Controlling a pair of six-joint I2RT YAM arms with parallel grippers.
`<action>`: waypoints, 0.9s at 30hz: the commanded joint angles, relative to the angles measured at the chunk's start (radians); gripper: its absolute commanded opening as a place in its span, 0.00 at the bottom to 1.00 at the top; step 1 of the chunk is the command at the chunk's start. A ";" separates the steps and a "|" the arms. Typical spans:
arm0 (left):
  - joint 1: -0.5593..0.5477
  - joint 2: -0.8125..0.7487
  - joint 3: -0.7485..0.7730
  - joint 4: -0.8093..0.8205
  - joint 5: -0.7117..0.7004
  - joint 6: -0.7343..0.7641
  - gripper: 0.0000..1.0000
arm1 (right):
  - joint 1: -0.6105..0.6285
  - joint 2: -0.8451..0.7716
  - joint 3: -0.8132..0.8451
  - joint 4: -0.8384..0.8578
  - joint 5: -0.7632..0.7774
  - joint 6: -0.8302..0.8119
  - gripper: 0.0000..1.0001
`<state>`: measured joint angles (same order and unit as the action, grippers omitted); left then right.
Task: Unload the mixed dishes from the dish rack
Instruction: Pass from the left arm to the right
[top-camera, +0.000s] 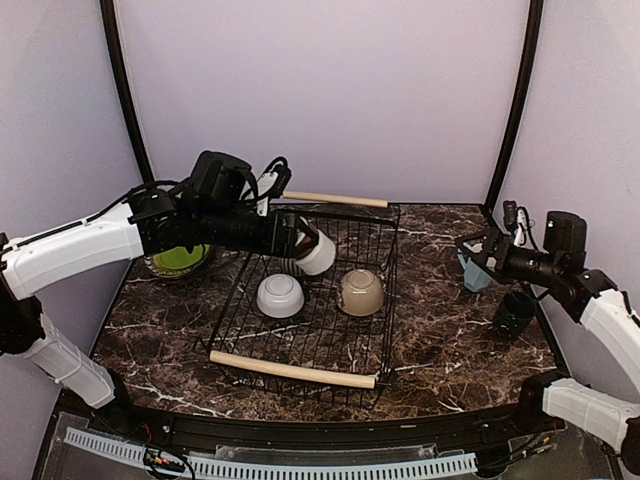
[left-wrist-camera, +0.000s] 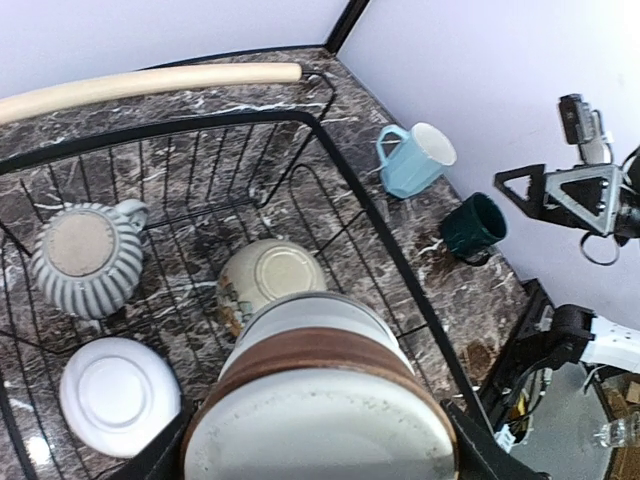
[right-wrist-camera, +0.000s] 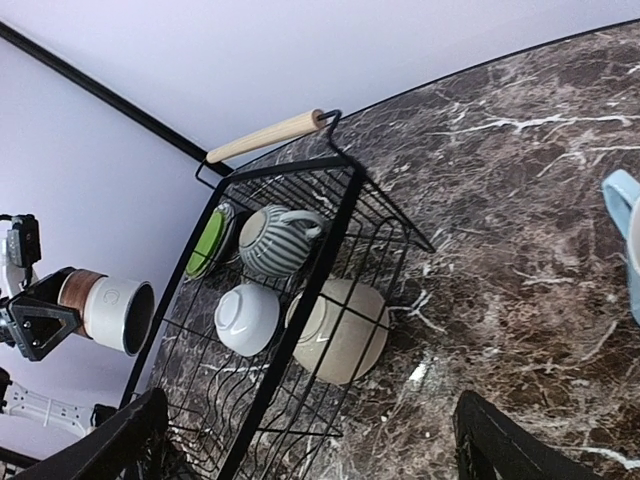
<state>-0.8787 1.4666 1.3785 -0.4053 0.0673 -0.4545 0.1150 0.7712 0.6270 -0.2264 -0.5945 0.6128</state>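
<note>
The black wire dish rack (top-camera: 372, 225) with two wooden rod handles stands mid-table. My left gripper (top-camera: 303, 243) is shut on the small white-brown cup (top-camera: 319, 253) and holds it above the rack's back left; the cup fills the bottom middle of the left wrist view (left-wrist-camera: 320, 390). In the rack lie a white bowl (top-camera: 280, 295), a beige bowl (top-camera: 361, 291) and a grey-striped mug (left-wrist-camera: 85, 258), all upside down or on their side. My right gripper (top-camera: 474, 250) is open and empty, right of the rack near the light-blue mug (top-camera: 476, 273).
A dark-teal mug (top-camera: 514, 312) stands on the table at the right, in front of the light-blue mug. A green plate (top-camera: 178, 259) lies on the table left of the rack, under my left arm. Walls close the back and both sides.
</note>
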 joint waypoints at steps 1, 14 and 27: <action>0.006 -0.098 -0.162 0.363 0.164 -0.096 0.50 | 0.095 0.022 -0.007 0.138 -0.009 0.079 0.98; 0.008 -0.080 -0.321 0.771 0.338 -0.324 0.47 | 0.542 0.282 0.081 0.561 0.037 0.184 0.99; 0.009 0.042 -0.368 1.044 0.470 -0.498 0.45 | 0.646 0.507 0.106 0.993 -0.045 0.326 0.49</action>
<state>-0.8719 1.5013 1.0306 0.5098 0.4774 -0.8906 0.7532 1.2552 0.7094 0.6044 -0.6140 0.8894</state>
